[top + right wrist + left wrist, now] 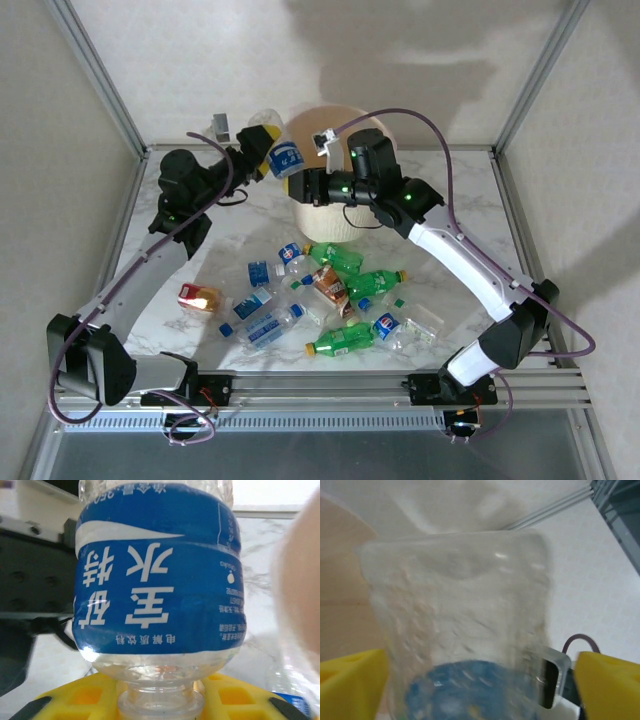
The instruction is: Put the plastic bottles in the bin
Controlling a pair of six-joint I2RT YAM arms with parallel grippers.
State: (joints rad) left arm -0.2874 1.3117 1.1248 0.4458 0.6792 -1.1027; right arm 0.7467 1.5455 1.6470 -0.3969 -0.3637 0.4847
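My right gripper (160,698) is clamped on the neck of a clear bottle (156,575) with a blue label printed in white characters. The neck is pinched between the yellow pads (85,696) and the body juts straight out from the wrist. My left gripper (480,677) stands wide open around the other end of the same bottle, with yellow fingers (350,682) on either side and bare space next to the right one. From overhead I see the bottle in the air between both grippers, at the left edge of the cream bin (328,226), while the other bottles (335,290) lie scattered on the marble table (450,200).
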